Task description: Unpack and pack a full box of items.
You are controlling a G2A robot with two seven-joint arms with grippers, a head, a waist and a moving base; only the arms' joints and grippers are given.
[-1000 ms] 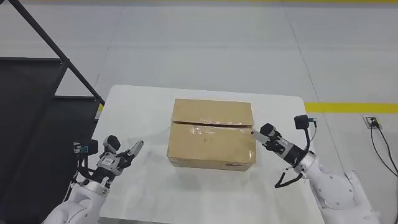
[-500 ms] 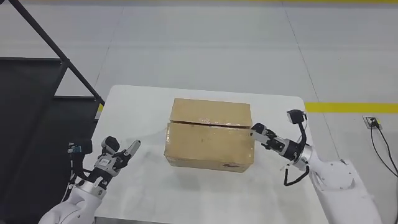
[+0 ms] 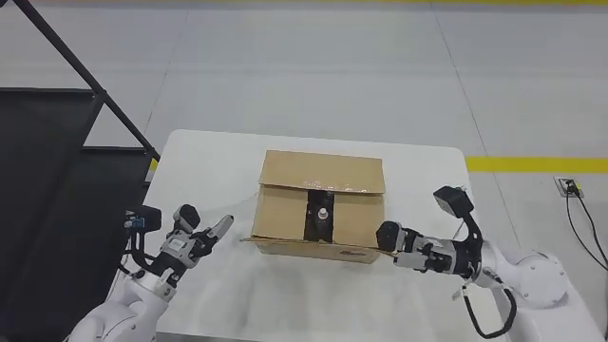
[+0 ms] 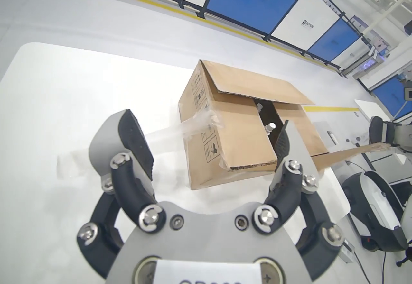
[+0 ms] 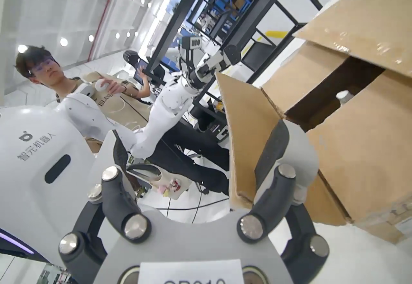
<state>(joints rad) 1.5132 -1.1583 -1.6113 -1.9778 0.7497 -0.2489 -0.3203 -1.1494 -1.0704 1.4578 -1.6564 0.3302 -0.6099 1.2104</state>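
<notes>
Brown cardboard box (image 3: 285, 217) at middle of white rectangular table (image 3: 209, 161), flap (image 5: 248, 124) folded outward, white-capped bottle (image 3: 323, 215) inside | left claw (image 4: 207, 124) wide, empty, over table's near-left part | right claw (image 3: 388, 237) wide, table's near-right, finger (image 5: 276, 150) touching flap

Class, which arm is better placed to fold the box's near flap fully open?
Right. Its tool has the near flap against one finger; the left tool sits open, apart from the box.

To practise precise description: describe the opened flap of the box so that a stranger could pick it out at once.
On the white table stands one cardboard box. Along its edge nearest the robot, one long flap juts outward against the right hand. The other flaps lie over the top.
</notes>
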